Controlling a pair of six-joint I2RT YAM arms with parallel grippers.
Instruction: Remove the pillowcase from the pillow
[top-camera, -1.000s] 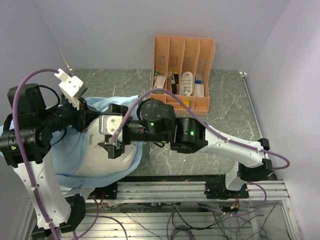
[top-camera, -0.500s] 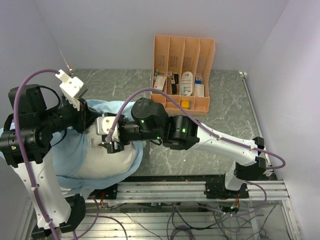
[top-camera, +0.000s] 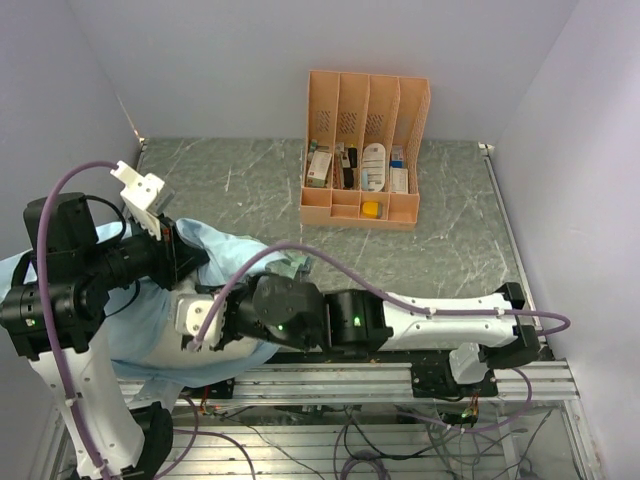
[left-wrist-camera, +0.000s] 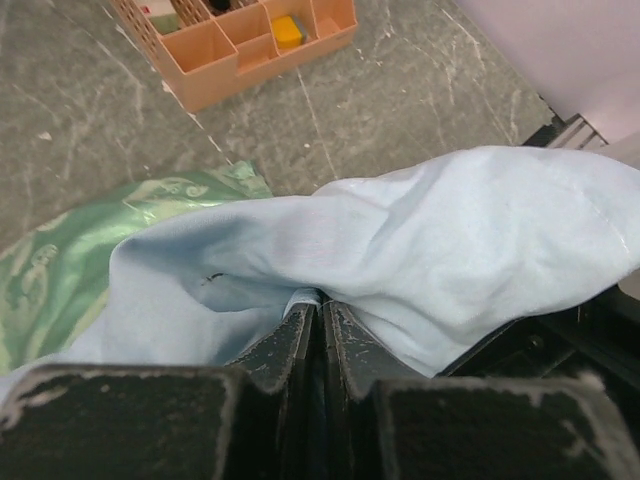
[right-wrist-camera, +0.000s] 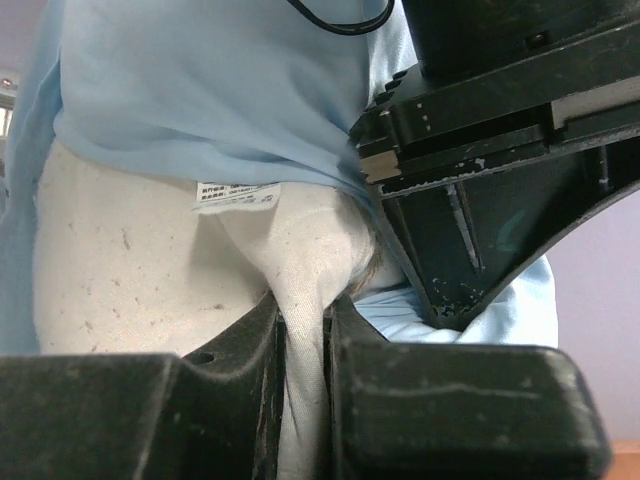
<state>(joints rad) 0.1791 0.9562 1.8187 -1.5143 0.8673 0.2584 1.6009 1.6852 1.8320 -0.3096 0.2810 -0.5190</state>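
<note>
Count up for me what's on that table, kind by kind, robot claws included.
Pillow: 1
Pillowcase: 1
Orange file rack: 1 (the bits inside it are too small to count)
Robot grippers: 2, the left gripper and the right gripper
Total: 5

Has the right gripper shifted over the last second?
Yes. The right gripper has pulled back toward the near side and leftward, farther from the orange file rack, pinching a fold of the pillow.
</note>
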